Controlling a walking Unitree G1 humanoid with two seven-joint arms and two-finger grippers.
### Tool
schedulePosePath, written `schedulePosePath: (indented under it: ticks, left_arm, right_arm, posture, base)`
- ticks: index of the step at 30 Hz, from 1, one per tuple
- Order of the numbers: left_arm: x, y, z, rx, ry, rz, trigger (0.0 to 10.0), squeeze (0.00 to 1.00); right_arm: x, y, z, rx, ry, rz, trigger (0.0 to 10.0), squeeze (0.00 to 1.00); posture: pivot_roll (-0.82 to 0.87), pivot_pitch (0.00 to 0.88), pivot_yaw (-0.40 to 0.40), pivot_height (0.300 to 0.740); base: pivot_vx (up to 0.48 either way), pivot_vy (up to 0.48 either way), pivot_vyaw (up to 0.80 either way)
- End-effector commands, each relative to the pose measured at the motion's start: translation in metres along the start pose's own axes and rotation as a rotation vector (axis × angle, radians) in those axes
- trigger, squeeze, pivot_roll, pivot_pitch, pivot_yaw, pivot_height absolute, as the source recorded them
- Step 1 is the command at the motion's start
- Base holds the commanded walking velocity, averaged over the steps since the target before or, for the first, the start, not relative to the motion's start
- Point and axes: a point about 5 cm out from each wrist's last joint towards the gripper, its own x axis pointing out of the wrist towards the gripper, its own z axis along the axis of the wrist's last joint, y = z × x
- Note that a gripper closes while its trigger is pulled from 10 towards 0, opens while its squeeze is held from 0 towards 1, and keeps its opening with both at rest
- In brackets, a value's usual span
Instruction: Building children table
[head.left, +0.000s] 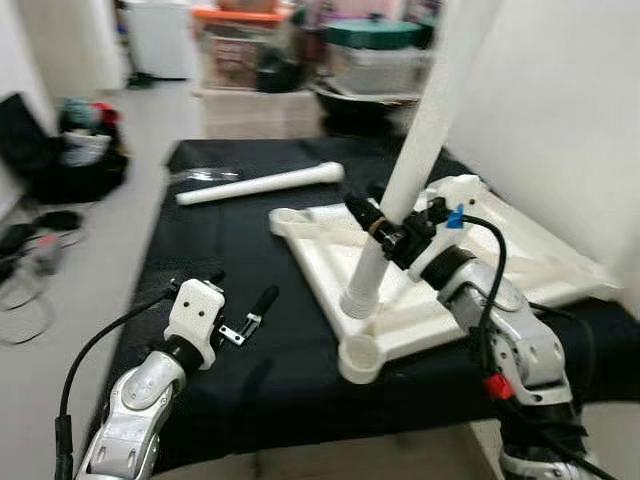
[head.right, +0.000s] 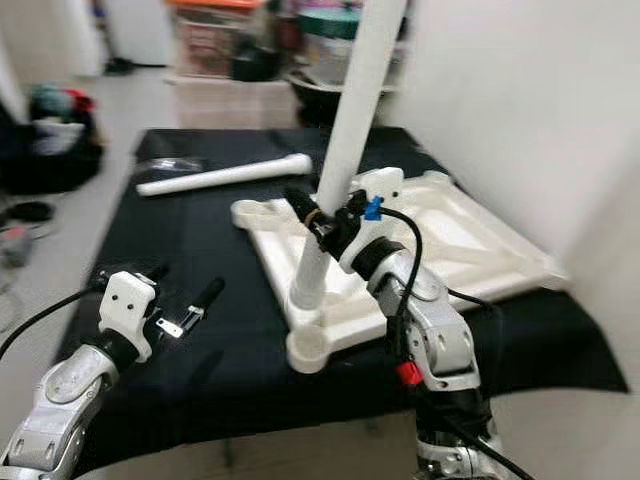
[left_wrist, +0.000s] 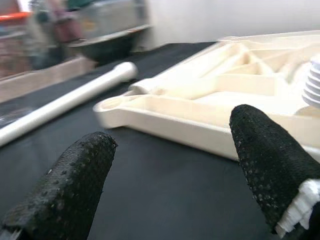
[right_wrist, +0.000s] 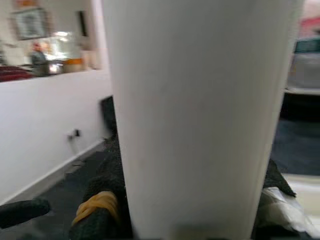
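text: none legible | labels/brands/numbers: none readable on any surface | far storage boxes too blurred to read

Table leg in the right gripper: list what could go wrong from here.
1. The leg leans as the right gripper holds it low down, so its threaded end, beside the corner socket rather than in it, may cross-thread or miss.
2. The tabletop lies loose on the black cloth. The left gripper is open and off it, so pushing or twisting could slide it.
3. The long top of the leg could swing into the wall.
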Motion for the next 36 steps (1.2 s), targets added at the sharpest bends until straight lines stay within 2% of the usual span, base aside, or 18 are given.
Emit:
schedulePosePath:
  ticks: [1,3,5,6,7,8,9,10,12,14,16,23,26,29,36]
  left_arm:
    - [0.000,-0.004,-0.001,-0.006,0.002,-0.022,10.0,0.00]
    - [0.001,-0.005,-0.002,-0.006,0.002,-0.030,10.0,0.00]
    - [0.002,-0.006,-0.002,-0.007,0.002,-0.037,10.0,0.00]
    - [0.002,-0.006,-0.002,-0.007,0.002,-0.037,10.0,0.00]
    - [0.002,-0.006,-0.002,-0.006,0.002,-0.038,10.0,0.00]
    - [0.002,-0.006,-0.002,-0.006,0.002,-0.038,10.0,0.00]
    - [0.003,-0.006,-0.002,-0.006,0.002,-0.040,10.0,0.00]
    - [0.003,-0.006,-0.002,-0.006,0.002,-0.040,10.0,0.00]
    - [0.004,-0.007,-0.002,-0.005,0.001,-0.045,10.0,0.00]
    - [0.004,-0.006,-0.001,-0.004,-0.003,-0.041,10.0,0.00]
    - [0.003,-0.005,-0.001,-0.004,-0.004,-0.031,10.0,0.00]
    - [0.001,-0.004,-0.003,-0.005,0.000,-0.029,10.0,0.00]
    - [0.002,-0.005,-0.003,-0.006,-0.001,-0.032,10.0,0.00]
    - [0.004,-0.006,-0.002,-0.006,-0.006,-0.035,10.0,0.00]
    - [0.003,-0.004,-0.002,-0.008,-0.004,-0.036,10.0,0.00]
  right_arm:
    - [-0.003,0.003,0.003,-0.004,-0.003,0.012,10.0,0.00]
    - [-0.006,0.005,0.002,-0.007,0.002,0.030,10.0,0.00]
    - [-0.008,0.014,-0.001,0.035,0.018,0.110,10.0,0.00]
    - [-0.008,0.014,-0.001,0.035,0.018,0.110,10.0,0.00]
    - [-0.010,0.023,-0.002,0.060,0.023,0.185,10.0,0.00]
    - [-0.010,0.023,-0.002,0.060,0.023,0.185,10.0,0.00]
    - [-0.014,0.035,-0.005,0.070,0.045,0.281,10.0,0.00]
    - [-0.014,0.035,-0.005,0.070,0.045,0.281,10.0,0.00]
    - [-0.019,0.048,-0.011,0.066,0.085,0.393,10.0,0.00]
    - [-0.025,0.051,-0.015,0.057,0.123,0.455,10.0,0.00]
    - [-0.028,0.050,-0.016,0.055,0.143,0.491,10.0,0.00]
    - [-0.030,0.044,-0.017,0.059,0.153,0.502,10.0,0.00]
    - [-0.032,0.035,-0.020,0.054,0.164,0.490,10.0,0.00]
    - [-0.031,0.021,-0.030,0.074,0.174,0.415,10.0,0.00]
    - [-0.027,0.010,-0.039,0.128,0.162,0.344,10.0,0.00]
  posture:
    - [0.08,0.000,-0.056,0.740]
    - [0.07,0.000,-0.057,0.740]
    - [0.07,0.000,-0.056,0.740]
    - [0.07,0.000,-0.056,0.740]
    - [0.07,0.000,-0.056,0.740]
    - [0.07,0.000,-0.056,0.740]
    - [0.06,0.000,-0.055,0.740]
    - [0.06,0.000,-0.055,0.740]
    - [0.07,0.000,-0.059,0.740]
    - [0.08,0.000,-0.070,0.740]
    - [0.08,0.000,-0.074,0.740]
    - [0.07,0.000,-0.074,0.740]
    - [0.08,0.000,-0.072,0.740]
    - [0.08,0.000,-0.074,0.740]
    - [0.08,0.000,-0.072,0.740]
  base:
    - [0.000,0.000,0.00]
    - [0.000,0.000,0.00]
    - [0.000,0.000,0.00]
    - [0.000,0.000,0.00]
    - [0.000,0.000,0.00]
    - [0.000,0.000,0.00]
    - [0.000,0.000,0.00]
    - [0.000,0.000,0.00]
    - [0.000,0.000,0.00]
    - [0.000,0.000,0.00]
    - [0.000,0.000,0.00]
    - [0.000,0.000,0.00]
    - [0.000,0.000,0.00]
    - [0.000,0.000,0.00]
    - [0.000,0.000,0.00]
